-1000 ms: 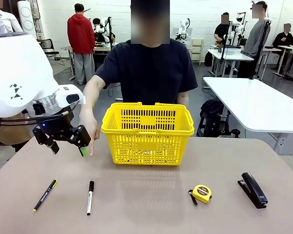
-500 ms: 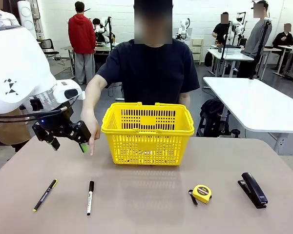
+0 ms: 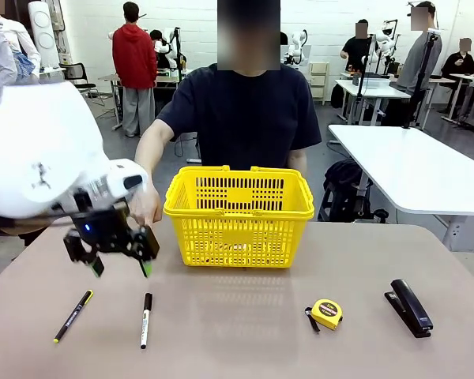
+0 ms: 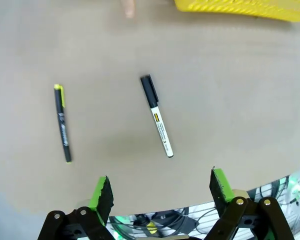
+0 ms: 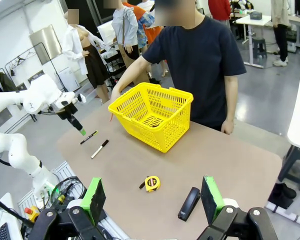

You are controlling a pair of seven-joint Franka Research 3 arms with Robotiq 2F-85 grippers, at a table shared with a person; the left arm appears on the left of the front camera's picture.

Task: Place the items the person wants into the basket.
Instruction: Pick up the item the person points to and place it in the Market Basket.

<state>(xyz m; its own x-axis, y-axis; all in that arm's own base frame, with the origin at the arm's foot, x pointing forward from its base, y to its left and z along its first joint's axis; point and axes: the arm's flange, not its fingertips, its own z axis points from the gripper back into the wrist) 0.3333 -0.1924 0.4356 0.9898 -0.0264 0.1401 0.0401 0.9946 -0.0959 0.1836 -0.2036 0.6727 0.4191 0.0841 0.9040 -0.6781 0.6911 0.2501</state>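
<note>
Overhead, the robot's left gripper (image 3: 122, 267) hangs released, jaws spread wide and empty, above the near-left part of the table (image 3: 237, 347). Below it the white marker with a black cap (image 3: 145, 320) lies flat near the front edge, apart from the thin black pen (image 3: 73, 316), which lies closer to the left edge. The yellow basket (image 3: 238, 215) stands at the middle of the far edge, before the person (image 3: 241, 118), whose hand (image 3: 148, 207) reaches down just beside its left wall. The tape measure (image 3: 327, 313) lies right of centre near the front edge, and the black stapler (image 3: 411, 307) lies nearer the right edge. The right gripper (image 5: 152, 197) is likewise spread and empty, well above the table.
</note>
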